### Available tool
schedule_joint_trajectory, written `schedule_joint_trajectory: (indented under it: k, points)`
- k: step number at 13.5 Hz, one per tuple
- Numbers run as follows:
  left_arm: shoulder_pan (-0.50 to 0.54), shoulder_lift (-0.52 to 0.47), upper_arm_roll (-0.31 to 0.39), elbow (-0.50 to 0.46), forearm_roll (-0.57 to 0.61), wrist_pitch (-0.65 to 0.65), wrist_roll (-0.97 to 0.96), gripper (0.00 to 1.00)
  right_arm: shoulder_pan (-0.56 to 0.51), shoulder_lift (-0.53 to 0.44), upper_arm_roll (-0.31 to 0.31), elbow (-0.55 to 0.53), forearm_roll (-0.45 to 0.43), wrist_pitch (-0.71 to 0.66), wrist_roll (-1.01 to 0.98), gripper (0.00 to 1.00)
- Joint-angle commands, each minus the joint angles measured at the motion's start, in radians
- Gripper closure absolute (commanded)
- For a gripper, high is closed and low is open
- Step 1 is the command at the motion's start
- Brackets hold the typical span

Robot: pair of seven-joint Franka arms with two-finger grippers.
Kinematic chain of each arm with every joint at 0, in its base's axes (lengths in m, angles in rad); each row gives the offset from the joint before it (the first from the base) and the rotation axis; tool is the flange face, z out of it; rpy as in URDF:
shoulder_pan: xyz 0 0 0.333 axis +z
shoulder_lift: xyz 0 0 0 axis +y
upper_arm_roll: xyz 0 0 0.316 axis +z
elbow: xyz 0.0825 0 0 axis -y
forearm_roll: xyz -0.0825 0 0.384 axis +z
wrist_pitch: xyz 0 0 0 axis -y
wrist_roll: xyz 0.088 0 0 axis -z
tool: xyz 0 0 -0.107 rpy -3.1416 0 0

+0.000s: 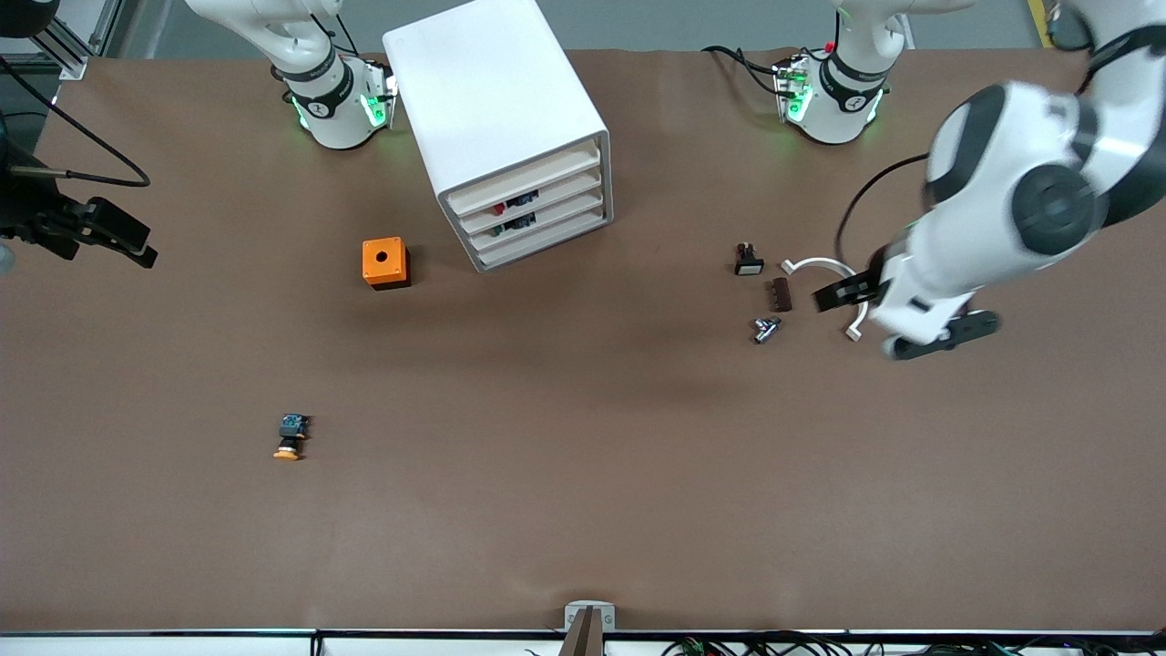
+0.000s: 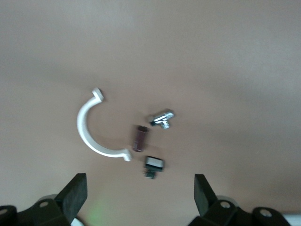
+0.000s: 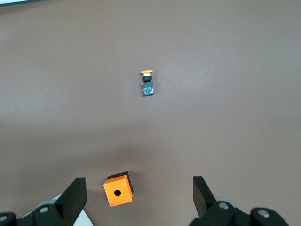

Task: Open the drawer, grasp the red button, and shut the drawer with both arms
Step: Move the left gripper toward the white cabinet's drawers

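Nearest the front camera lies an orange-capped button [image 1: 291, 437], toward the right arm's end of the table; we see it again in the right wrist view [image 3: 147, 83]. Farther from the camera sits an orange box [image 1: 385, 262] with a hole in its top, just beside the white cabinet [image 1: 496, 118]. All the cabinet's drawers are shut. Through the front of one drawer [image 1: 528, 196] we make out a red cap, the button [image 1: 499, 209], inside it; in the drawer below it sits a similar piece with a green cap.

Toward the left arm's end of the table we find a small cluster: a white-faced switch [image 1: 748, 261], a brown block [image 1: 781, 294], a metal fitting [image 1: 766, 329] and a white curved clip [image 1: 824, 269]. Our left gripper [image 1: 897, 321] hangs over the clip, fingers [image 2: 74, 193] spread wide apart and holding nothing.

Our right gripper [image 3: 136, 197] is up in the air well to one side of the orange box [image 3: 118, 189], its fingers [image 3: 201, 190] likewise spread and empty. In the front view we can only see a dark part of that arm at the picture's edge.
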Motion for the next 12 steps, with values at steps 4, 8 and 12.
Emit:
schedule_joint_trajectory:
  k: [4,8,12]
  points:
    - [-0.14,0.245,-0.013,0.118,-0.047,0.058,-0.478,0.0,-0.023,-0.01,0.017,-0.017,-0.004,-0.006,0.002,0.0]
    - [-0.255,0.406,-0.013,0.213,-0.061,0.066,-0.829,0.0,-0.022,-0.01,0.017,-0.017,-0.004,-0.013,0.002,0.0]
    - [-0.313,0.464,-0.013,0.238,-0.28,0.073,-1.16,0.0,-0.019,-0.008,0.017,-0.019,-0.004,-0.013,0.002,0.0]
